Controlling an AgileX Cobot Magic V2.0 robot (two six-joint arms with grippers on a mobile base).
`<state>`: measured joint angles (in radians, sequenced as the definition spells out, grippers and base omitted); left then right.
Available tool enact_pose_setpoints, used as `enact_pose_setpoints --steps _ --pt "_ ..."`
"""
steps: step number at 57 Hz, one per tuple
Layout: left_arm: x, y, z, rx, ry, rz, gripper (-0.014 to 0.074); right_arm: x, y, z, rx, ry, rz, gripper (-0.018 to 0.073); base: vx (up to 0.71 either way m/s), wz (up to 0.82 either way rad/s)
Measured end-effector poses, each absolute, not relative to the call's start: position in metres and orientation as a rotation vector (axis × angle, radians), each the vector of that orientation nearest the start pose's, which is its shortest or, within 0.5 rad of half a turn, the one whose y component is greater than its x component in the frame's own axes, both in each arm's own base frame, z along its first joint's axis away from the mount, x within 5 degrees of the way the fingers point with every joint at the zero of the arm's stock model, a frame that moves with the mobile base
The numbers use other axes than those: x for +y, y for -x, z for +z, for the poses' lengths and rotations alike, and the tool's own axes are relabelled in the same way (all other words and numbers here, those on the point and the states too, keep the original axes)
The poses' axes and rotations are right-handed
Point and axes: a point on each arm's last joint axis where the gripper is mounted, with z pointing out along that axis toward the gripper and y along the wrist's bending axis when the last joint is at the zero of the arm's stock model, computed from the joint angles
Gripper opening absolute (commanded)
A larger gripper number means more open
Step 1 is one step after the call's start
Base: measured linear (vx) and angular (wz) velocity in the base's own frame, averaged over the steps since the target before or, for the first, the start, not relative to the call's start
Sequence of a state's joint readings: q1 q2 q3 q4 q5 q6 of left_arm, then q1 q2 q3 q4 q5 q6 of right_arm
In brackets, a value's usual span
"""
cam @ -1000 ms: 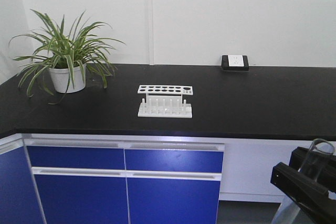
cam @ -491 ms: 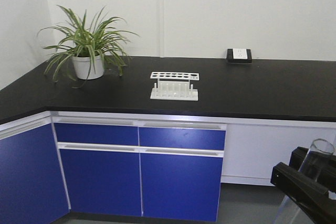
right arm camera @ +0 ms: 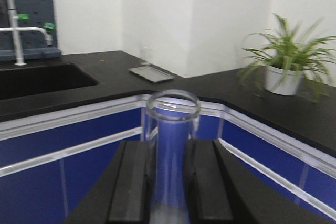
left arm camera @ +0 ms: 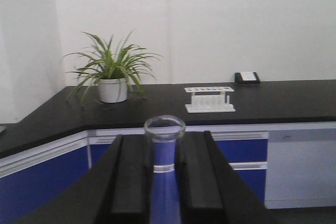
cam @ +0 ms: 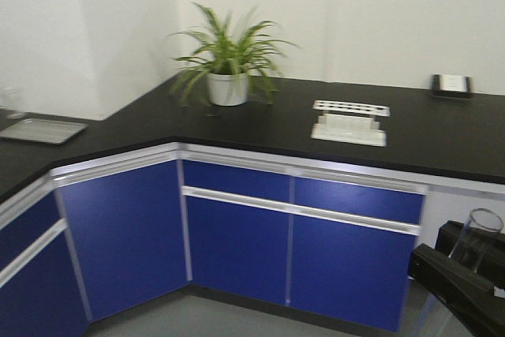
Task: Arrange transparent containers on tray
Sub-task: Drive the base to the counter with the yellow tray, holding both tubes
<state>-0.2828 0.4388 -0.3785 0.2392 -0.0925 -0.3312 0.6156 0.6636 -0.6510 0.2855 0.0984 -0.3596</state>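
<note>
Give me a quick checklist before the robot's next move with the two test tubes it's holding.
1. Left hand shut on left test tube: ok.
2. Right hand shut on right test tube: ok.
3. Both tubes upright, rims up: ok.
4. A tray in view: a flat grey tray lies on the black counter near the corner: ok.
5. Tray surface free: ok.
6. Tray within reach: probably not ok, it looks far off.
</note>
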Motion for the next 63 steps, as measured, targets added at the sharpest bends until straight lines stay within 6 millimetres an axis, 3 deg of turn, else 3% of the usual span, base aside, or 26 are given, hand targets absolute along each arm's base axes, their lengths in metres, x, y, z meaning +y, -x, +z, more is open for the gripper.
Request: enact_pose_setpoints --steps 63 --pt "-0.0301 -0.0966 0.3172 1.454 -0.156 -0.323 0.0174 0.0833 -0.1134 0.3661 1.506 0.565 0.442 0.0138 0.02 0.66"
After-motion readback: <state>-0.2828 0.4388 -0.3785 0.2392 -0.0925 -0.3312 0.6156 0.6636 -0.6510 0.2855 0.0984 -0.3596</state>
